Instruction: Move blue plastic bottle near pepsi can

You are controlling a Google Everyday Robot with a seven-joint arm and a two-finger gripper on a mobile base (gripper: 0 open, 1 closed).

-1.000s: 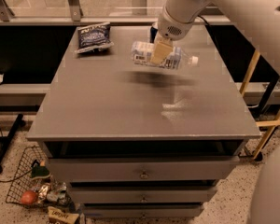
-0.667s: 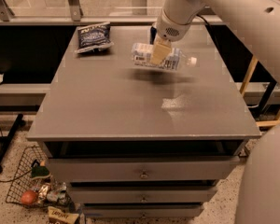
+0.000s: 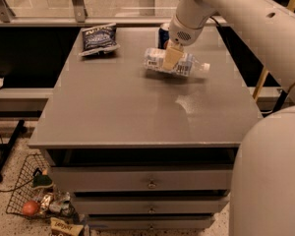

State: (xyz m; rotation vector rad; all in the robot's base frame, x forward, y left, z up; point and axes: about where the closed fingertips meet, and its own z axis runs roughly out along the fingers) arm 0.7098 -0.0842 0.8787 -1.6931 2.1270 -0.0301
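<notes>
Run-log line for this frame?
gripper: over table rear, shut on blue plastic bottle | bottle: on its side | pepsi can: just behind gripper | not released

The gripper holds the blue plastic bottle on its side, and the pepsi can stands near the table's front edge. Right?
No. In the camera view the pepsi can stands at the far edge of the table, just behind the gripper, not near the front. The gripper does hold the blue plastic bottle on its side.

Nothing you can read here. The gripper (image 3: 171, 59), over the far half of the table (image 3: 137, 117), clamps the blue plastic bottle (image 3: 186, 67), whose label print is illegible. The snack bag (image 3: 98, 38) lettering is too small, and the pepsi can (image 3: 163, 33) is mostly hidden.
</notes>
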